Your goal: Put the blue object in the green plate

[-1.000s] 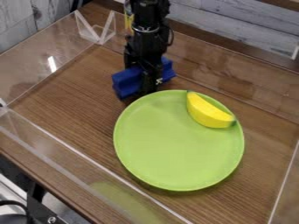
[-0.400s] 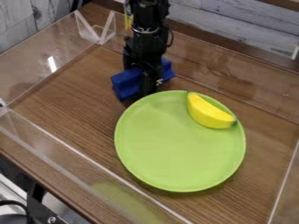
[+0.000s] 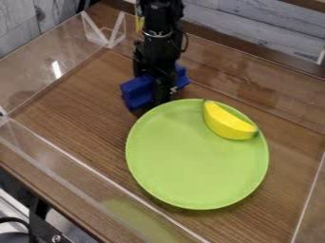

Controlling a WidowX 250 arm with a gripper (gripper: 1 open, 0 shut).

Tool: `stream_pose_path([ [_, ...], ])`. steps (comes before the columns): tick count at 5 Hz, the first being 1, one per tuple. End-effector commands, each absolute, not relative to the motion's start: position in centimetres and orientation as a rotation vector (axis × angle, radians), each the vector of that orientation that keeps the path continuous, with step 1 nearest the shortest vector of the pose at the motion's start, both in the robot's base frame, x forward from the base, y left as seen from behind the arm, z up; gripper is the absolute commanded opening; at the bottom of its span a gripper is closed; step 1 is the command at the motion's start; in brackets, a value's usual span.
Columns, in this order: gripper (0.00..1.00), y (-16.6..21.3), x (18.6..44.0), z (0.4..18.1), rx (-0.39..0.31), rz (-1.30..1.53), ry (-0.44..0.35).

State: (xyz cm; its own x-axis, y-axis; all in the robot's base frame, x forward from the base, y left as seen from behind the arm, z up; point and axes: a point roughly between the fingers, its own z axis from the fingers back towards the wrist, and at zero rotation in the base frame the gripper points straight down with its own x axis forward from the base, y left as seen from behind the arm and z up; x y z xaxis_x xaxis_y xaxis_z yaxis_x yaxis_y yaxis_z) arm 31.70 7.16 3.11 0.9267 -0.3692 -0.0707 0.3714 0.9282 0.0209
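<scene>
Surface is wood-grain tabletop (image 3: 76, 114), w/ clear plastic side panels and grey planks (image 3: 260, 27) at the back. One black gripper (image 3: 162, 84) comes down from top edge, over the middle of one blue block (image 3: 137, 92). The block shows on both sides of it, L end bigger in view. Whether the fingers are apart or clamped on the block, I cannot tell; the tips are dark and hard to make out. The block is beside the plate, at its upper-left, not on it. Next outward is one lime-green round plate (image 3: 196, 166), and one yellow banana-like wedge (image 3: 229, 121) lies at its upper-right rim. Middle of block is hidden behind the gripper; arm is cut off at top. Bottom-left corner has black cable (image 3: 18, 221), partly cut off.
</scene>
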Motion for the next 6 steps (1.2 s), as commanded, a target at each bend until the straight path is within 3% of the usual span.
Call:
stream_pose_path([
  [1,0.0,6.9,32.2,5.6,0.063,-0.385,-0.002],
  [6,0.0,5.2,31.5,6.1,0.069,-0.375,-0.017],
])
